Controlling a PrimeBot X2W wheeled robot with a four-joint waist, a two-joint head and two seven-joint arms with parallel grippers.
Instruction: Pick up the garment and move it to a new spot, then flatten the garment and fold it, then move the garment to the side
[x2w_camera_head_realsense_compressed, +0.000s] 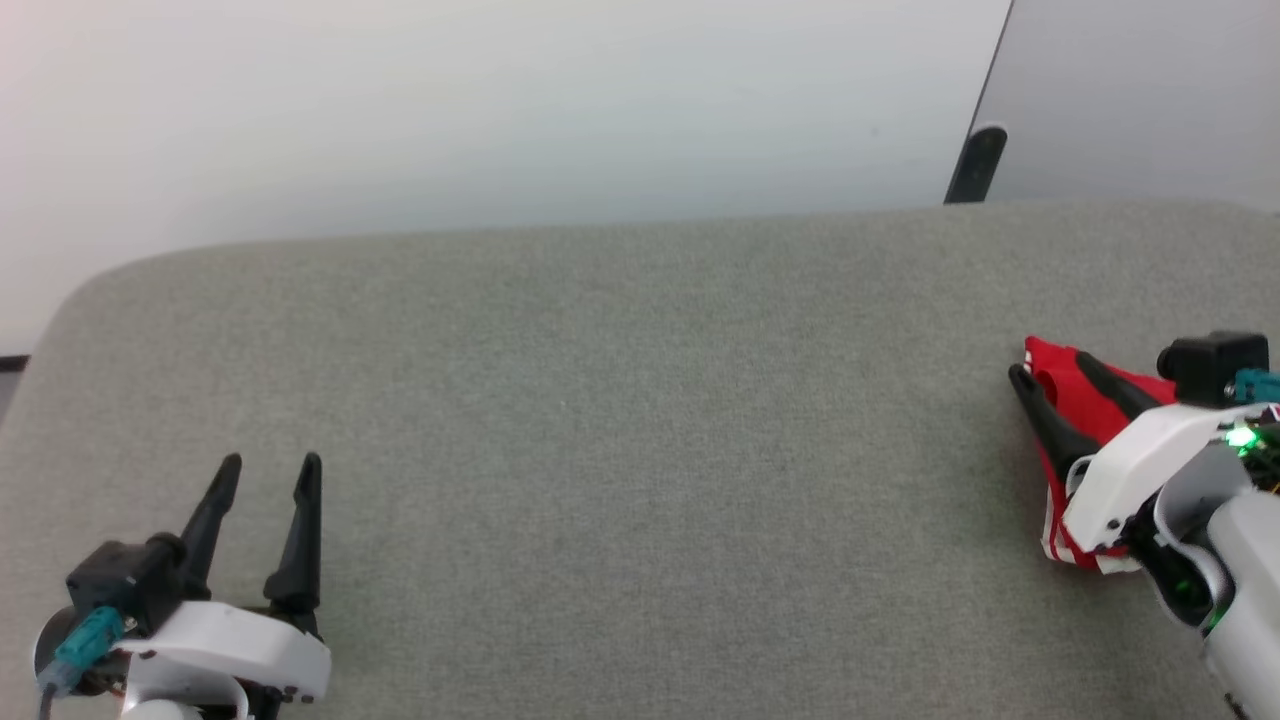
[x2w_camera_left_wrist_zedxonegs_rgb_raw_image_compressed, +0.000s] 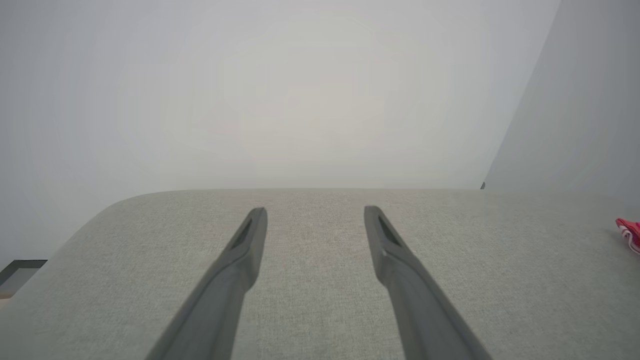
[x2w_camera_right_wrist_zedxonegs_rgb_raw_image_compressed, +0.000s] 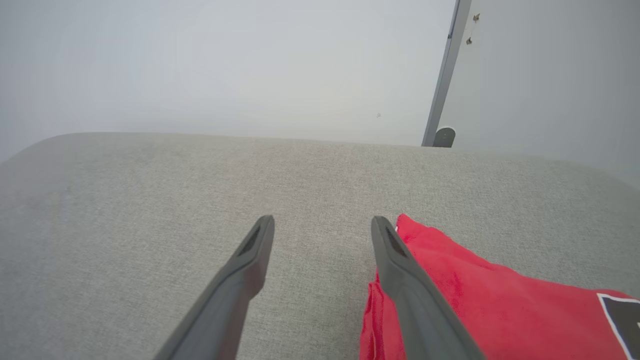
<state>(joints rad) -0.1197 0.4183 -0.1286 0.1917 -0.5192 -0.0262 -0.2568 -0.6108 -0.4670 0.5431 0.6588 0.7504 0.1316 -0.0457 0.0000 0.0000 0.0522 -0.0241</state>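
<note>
Garment (x2w_camera_head_realsense_compressed: 1100, 415): folded into a compact red wedge at the far right of the surface (x2w_camera_head_realsense_compressed: 620, 400), partly under my right arm.
Right gripper (x2w_camera_head_realsense_compressed: 1050, 367): fingers (x2w_camera_right_wrist_zedxonegs_rgb_raw_image_compressed: 415, 300) spread wide with nothing between them. In the right wrist view one lies over the garment's edge and the other over bare cloth. Nothing is pinched, so I read this as no grip.
Left gripper (x2w_camera_head_realsense_compressed: 272, 462): also wide and empty, at the lower left and well apart from the garment. It is still moving, not parked there.
Why there: a folded bundle lying off to one side fits the last part of the job, so I judge the task nearly or fully done.
Fabric: thin and smooth, with soft creases and a pointed corner. The stacked edges show white stripe trim along the near side.
Lettering (x2w_camera_right_wrist_zedxonegs_rgb_raw_image_compressed: 622, 320): a black patch with a white outline on the top layer, cut off by the frame edge.
Surface: grey woven cloth, matte and even, with rounded corners. I expect it drags a little on thin fabric.
Backdrop: a plain pale wall (x2w_camera_head_realsense_compressed: 500, 100), and a slim grey strip ending in a dark foot (x2w_camera_head_realsense_compressed: 978, 165) behind the surface.
Risk: lowering that finger carelessly could snag the top layer.
</note>
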